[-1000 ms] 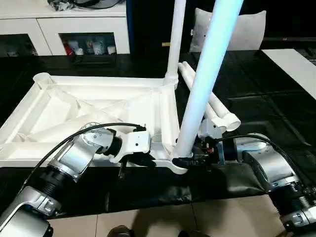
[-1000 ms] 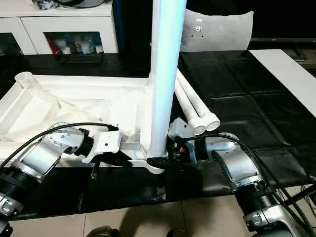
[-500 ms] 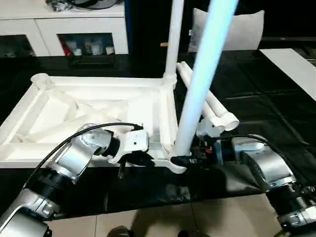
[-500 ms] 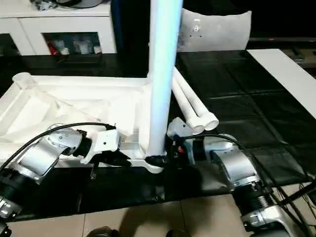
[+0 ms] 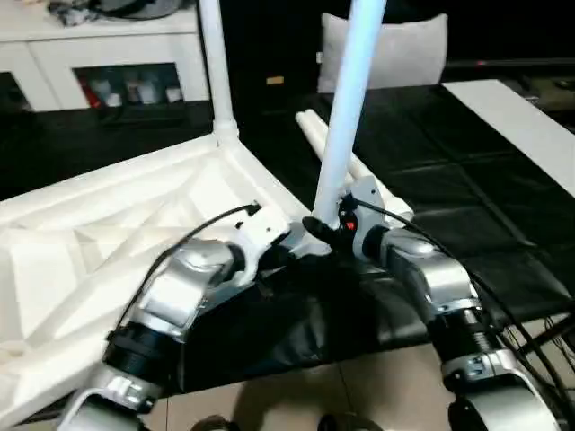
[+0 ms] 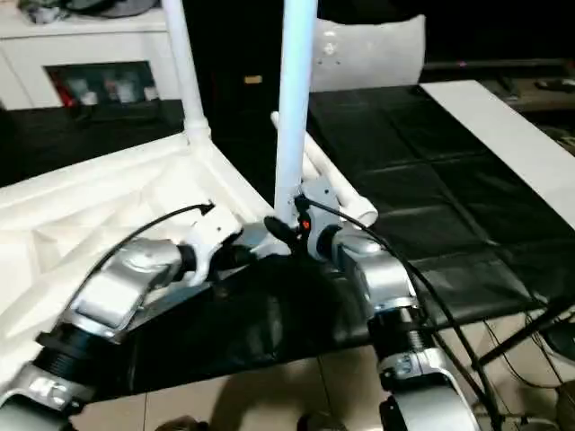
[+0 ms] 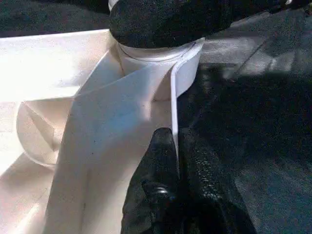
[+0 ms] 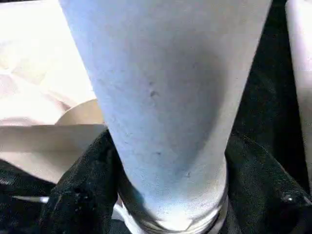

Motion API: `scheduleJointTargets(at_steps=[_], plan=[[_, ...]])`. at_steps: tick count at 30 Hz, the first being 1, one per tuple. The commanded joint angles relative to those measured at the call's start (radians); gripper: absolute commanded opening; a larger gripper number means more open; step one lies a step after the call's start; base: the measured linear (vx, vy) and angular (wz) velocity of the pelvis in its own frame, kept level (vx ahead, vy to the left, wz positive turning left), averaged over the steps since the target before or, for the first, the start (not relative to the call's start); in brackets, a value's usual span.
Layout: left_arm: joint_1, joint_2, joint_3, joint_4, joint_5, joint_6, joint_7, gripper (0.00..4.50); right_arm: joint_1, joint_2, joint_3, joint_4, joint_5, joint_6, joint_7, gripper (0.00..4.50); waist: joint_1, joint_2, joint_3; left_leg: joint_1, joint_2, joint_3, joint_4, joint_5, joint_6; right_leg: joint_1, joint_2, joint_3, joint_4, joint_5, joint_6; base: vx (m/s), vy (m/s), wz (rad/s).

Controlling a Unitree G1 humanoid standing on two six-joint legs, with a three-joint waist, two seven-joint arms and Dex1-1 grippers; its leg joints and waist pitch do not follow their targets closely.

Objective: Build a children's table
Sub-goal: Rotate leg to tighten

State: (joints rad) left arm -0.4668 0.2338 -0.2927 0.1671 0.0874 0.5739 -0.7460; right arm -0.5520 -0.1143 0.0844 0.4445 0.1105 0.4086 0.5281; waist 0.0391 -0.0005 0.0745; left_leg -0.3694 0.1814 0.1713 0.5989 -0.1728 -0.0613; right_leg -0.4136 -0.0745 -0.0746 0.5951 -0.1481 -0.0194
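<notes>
The children's table (image 5: pixel 108 224) lay upside down on the black counter (image 5: pixel 449 171), ribbed underside up, one leg (image 5: pixel 214 63) already standing in its far corner socket. At the near corner the right gripper (image 5: pixel 316 224) had its fingers (image 8: pixel 78 195) wrapped around the base of a second leg (image 5: pixel 346 99), one black finger on each side of the tube just above the socket collar (image 7: pixel 161 68), so that leg stood nearly upright between them. The left gripper (image 7: pixel 175 195) had its fingers (image 7: pixel 156 161) clenched on the thin edge of the tabletop rim (image 7: pixel 174 112), just beside that same socket and close to the right fingers. Two spare legs (image 5: pixel 346 166) lay on the counter just beyond the right fingers. The step in hand looked to be seating this second leg. To do it well, the left fingers should probably stay pinched on the rim to stop the top from sliding or lifting, while the right fingers keep the tube in line with the socket and work it straight down rather than levering it sideways. Whether the leg was fully home could not be told; the collar hid the joint. A tilted tube would likely bind, so any lean is best corrected first.
</notes>
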Motion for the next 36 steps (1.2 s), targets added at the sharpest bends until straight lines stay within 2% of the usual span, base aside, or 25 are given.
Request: scheduleJointTargets(at_steps=[1,3,4,5,7,8,10,11,12,16,22,25,27,30,36], plan=[[-0.039,-0.041,-0.023,-0.097,-0.019,-0.039,0.009,0.0,0.018,0.047,0.038,0.03,0.024,0.011,0.022,3.39,0.006,0.0,-0.082,0.007,0.037,-0.014,-0.069,-0.246,0.026,0.052,-0.064,0.043,-0.082,-0.378,-0.155,0.0,0.0,0.0],[-0.043,-0.021,-0.028,-0.09,-0.008,-0.056,0.005,0.0,0.031,0.033,0.027,0.005,0.033,-0.004,0.033,3.41,0.007,0.0,-0.083,0.006,0.038,-0.013,-0.07,-0.232,0.03,0.054,-0.063,0.044,-0.076,-0.335,-0.169,0.0,0.0,0.0],[-0.043,-0.02,-0.028,-0.089,-0.008,-0.058,0.004,0.0,0.032,0.031,0.027,0.003,0.033,-0.005,0.035,3.41,0.008,0.004,-0.084,0.006,0.037,-0.012,-0.069,-0.23,0.031,0.054,-0.064,0.044,-0.076,-0.318,-0.174,0.0,0.0,0.0],[-0.044,-0.014,-0.028,-0.087,-0.006,-0.059,0.002,0.0,0.036,0.026,0.026,-0.006,0.035,-0.009,0.042,3.67,0.008,0.002,-0.084,0.007,0.037,-0.012,-0.069,-0.23,0.032,0.056,-0.064,0.044,-0.075,-0.313,-0.179,0.0,0.0,0.0],[-0.048,0.021,-0.026,-0.07,-0.007,-0.098,-0.032,0.0,0.062,-0.016,0.021,-0.06,0.049,-0.023,0.103,3.85,0.011,0.008,-0.083,0.007,0.037,-0.013,-0.069,-0.234,0.033,0.057,-0.064,0.044,-0.075,-0.317,-0.175,0.0,0.0,0.0],[-0.048,0.021,-0.026,-0.07,-0.007,-0.098,-0.032,0.0,0.062,-0.016,0.021,-0.06,0.049,-0.023,0.103,3.87,0.013,0.004,-0.085,0.006,0.037,-0.012,-0.069,-0.229,0.037,0.059,-0.064,0.045,-0.075,-0.305,-0.171,0.0,0.0,0.0],[-0.05,0.063,-0.033,-0.054,-0.013,-0.139,-0.085,0.0,0.083,-0.073,0.019,-0.102,0.058,-0.071,0.188,3.99,0.017,0.012,-0.085,0.006,0.038,-0.013,-0.069,-0.232,0.035,0.058,-0.064,0.044,-0.074,-0.299,-0.178,0.0,0.0,0.0],[-0.051,0.069,-0.035,-0.052,-0.015,-0.145,-0.094,0.0,0.086,-0.082,0.02,-0.106,0.059,-0.079,0.202,4.12,0.018,0.009,-0.085,0.008,0.038,-0.012,-0.068,-0.237,0.037,0.058,-0.063,0.045,-0.074,-0.296,-0.176,0.0,0.0,0.0],[-0.053,0.1,-0.041,-0.034,-0.023,-0.178,-0.143,0.0,0.097,-0.131,0.014,-0.129,0.072,-0.099,0.274,4.12,0.022,0.009,-0.085,0.009,0.039,-0.012,-0.068,-0.237,0.037,0.057,-0.064,0.044,-0.074,-0.295,-0.178,0.0,0.0,0.0],[-0.056,0.137,-0.05,-0.007,-0.038,-0.238,-0.215,0.0,0.108,-0.206,0.026,-0.141,0.073,-0.127,0.365,4.47,0.031,0.01,-0.082,0.01,0.039,-0.011,-0.069,-0.248,0.042,0.056,-0.063,0.044,-0.076,-0.313,-0.178,0.0,0.0,0.0],[-0.054,0.206,-0.081,0.02,-0.061,-0.36,-0.353,0.0,0.118,-0.298,0.063,-0.162,0.082,-0.155,0.524,4.47,0.047,0.009,-0.083,0.014,0.042,-0.011,-0.068,-0.255,0.041,0.054,-0.065,0.045,-0.075,-0.319,-0.189,0.0,0.0,0.0],[-0.064,0.259,-0.112,0.06,-0.061,-0.453,-0.465,0.0,0.119,-0.357,0.111,-0.18,0.081,-0.186,0.652,4.47,0.052,0.005,-0.083,0.01,0.044,-0.011,-0.069,-0.246,0.049,0.057,-0.065,0.045,-0.07,-0.301,-0.189,0.0,0.0,0.0],[-0.071,0.268,-0.121,0.075,-0.058,-0.482,-0.497,0.0,0.118,-0.369,0.136,-0.18,0.064,-0.214,0.678,4.47,0.052,0.007,-0.081,0.012,0.044,-0.01,-0.07,-0.26,0.046,0.054,-0.066,0.045,-0.073,-0.328,-0.187,0.0,0.0,0.0],[-0.082,0.272,-0.128,0.092,-0.061,-0.506,-0.527,0.0,0.125,-0.384,0.168,-0.187,0.057,-0.243,0.727,4.47,0.049,0.004,-0.08,0.01,0.044,-0.012,-0.072,-0.268,0.035,0.058,-0.069,0.045,-0.073,-0.358,-0.182,0.0,0.0,0.0],[-0.105,0.269,-0.137,0.127,-0.062,-0.546,-0.546,0.0,0.12,-0.382,0.178,-0.181,0.083,-0.209,0.77,4.31,0.049,0.001,-0.08,0.011,0.043,-0.011,-0.07,-0.265,0.039,0.057,-0.068,0.045,-0.075,-0.37,-0.183,0.0,0.0,0.0]])
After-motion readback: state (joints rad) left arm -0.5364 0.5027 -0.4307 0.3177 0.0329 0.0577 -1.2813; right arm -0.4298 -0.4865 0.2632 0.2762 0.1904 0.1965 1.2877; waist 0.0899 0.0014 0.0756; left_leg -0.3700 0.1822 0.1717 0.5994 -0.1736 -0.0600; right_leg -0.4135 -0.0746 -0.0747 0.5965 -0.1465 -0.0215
